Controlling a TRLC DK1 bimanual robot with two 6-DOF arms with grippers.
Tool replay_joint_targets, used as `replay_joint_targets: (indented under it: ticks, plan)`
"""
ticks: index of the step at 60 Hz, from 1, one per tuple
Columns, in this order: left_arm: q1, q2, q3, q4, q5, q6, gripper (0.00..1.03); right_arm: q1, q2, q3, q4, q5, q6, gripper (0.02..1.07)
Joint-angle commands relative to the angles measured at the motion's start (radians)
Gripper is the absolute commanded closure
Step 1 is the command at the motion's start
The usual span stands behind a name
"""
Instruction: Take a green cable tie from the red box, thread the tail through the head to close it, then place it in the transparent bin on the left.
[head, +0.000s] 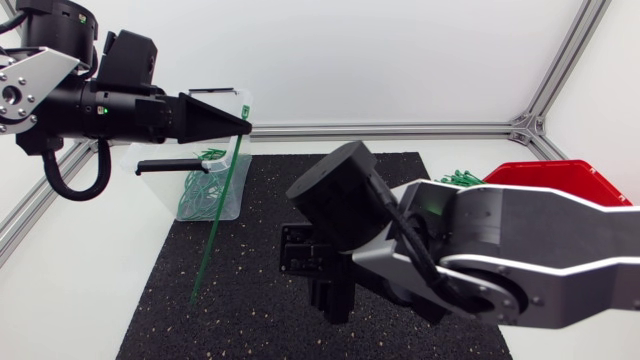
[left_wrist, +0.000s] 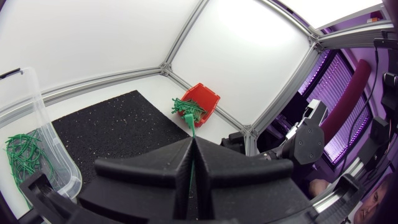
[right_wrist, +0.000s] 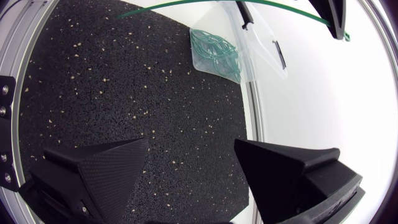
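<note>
Though unclear overhead, right gripper (right_wrist: 191, 143) gapes empty (wrist view); left gripper (head: 244, 125) pinches the cable tie (head: 220, 215).

— Where's the left arm (head: 70, 100)?
— It comes in from ten o'clock. The left gripper (head: 235, 122) points toward three o'clock, its fingers pressed together on the green cable tie (head: 219, 217).
— And the right arm (head: 545, 250)?
— It enters from four o'clock with its wrist angled toward nine. The right gripper (right_wrist: 191, 144) faces down near the middle, fingers spread wide.
</note>
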Motion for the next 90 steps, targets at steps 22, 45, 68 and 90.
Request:
replay_joint_targets:
  ticks: [22, 45, 68, 90]
  plan:
    - [0.079, 0.061, 0.083, -0.182, 0.027, 0.171, 1.00, 0.148, 0.150, 0.051, 0.200, 0.163, -0.254, 0.07]
    - [0.122, 0.112, 0.089, -0.279, 0.073, 0.231, 1.00, 0.216, 0.257, 0.109, 0.322, 0.188, -0.380, 0.07]
    - [0.154, 0.229, 0.202, -0.390, 0.095, 0.231, 1.00, 0.283, 0.374, 0.140, 0.480, 0.186, -0.498, 0.07]
    - [0.157, 0.236, 0.208, -0.449, 0.093, 0.261, 1.00, 0.311, 0.470, 0.175, 0.607, 0.150, -0.652, 0.10]
